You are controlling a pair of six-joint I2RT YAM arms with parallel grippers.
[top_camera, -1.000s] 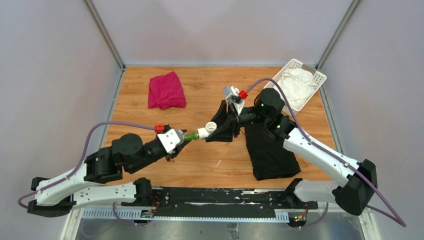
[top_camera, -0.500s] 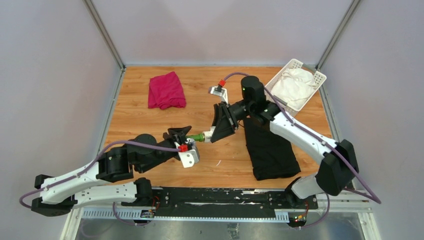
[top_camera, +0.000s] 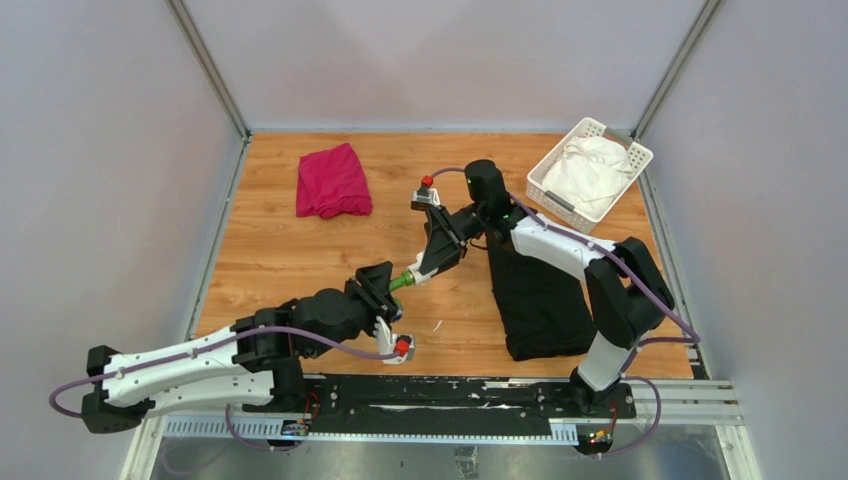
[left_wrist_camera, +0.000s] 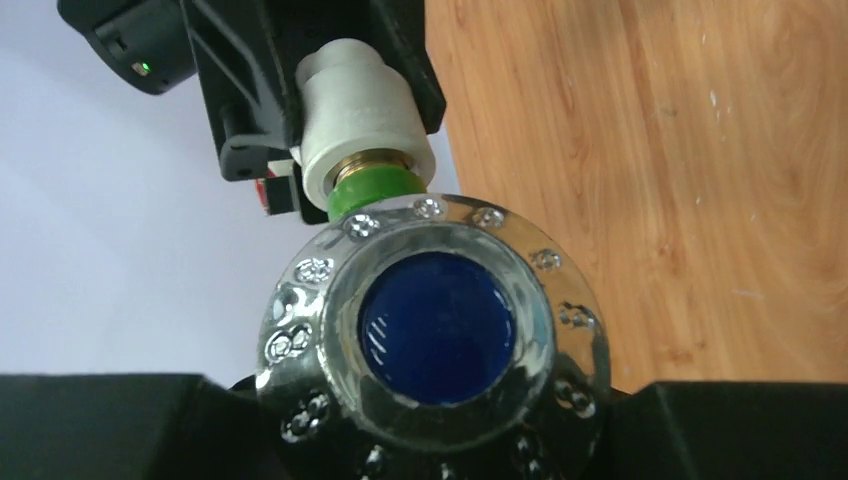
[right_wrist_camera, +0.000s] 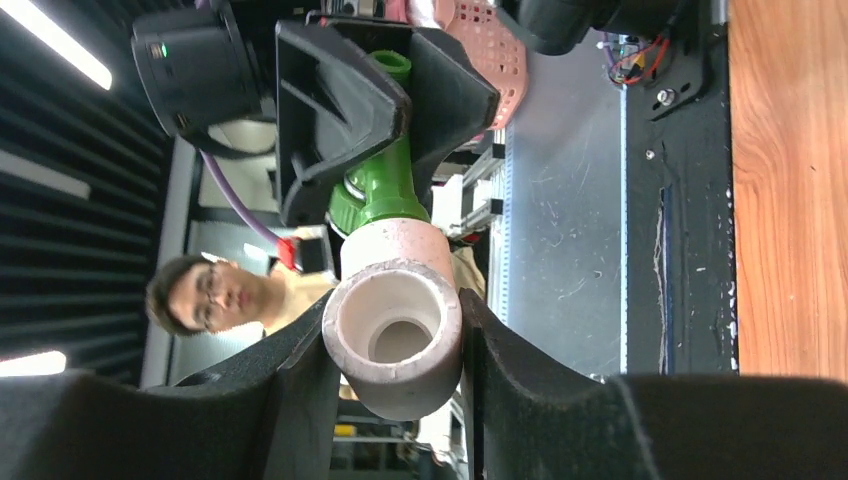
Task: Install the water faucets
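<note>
Left gripper (top_camera: 384,284) clamped on green tap (top_camera: 400,280), fingers either side of chrome knob (left_wrist_camera: 437,330) with blue centre. Right gripper (top_camera: 428,262) closed around white pipe fitting (top_camera: 414,274), open bore facing right wrist camera. Tap's end sits in fitting; brass ring shows at joint. Joined pair held above table (top_camera: 280,260) middle, between arms. Red cloth (top_camera: 333,180) far left. Black cloth (top_camera: 540,300) under right arm. White basket (top_camera: 557,201) in far right corner.

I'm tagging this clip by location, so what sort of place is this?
Probably a robotics lab test cell: left arm and right arm bolted to a rail, a wooden table boxed in by plain grey panels, and props like a folded red cloth.
</note>
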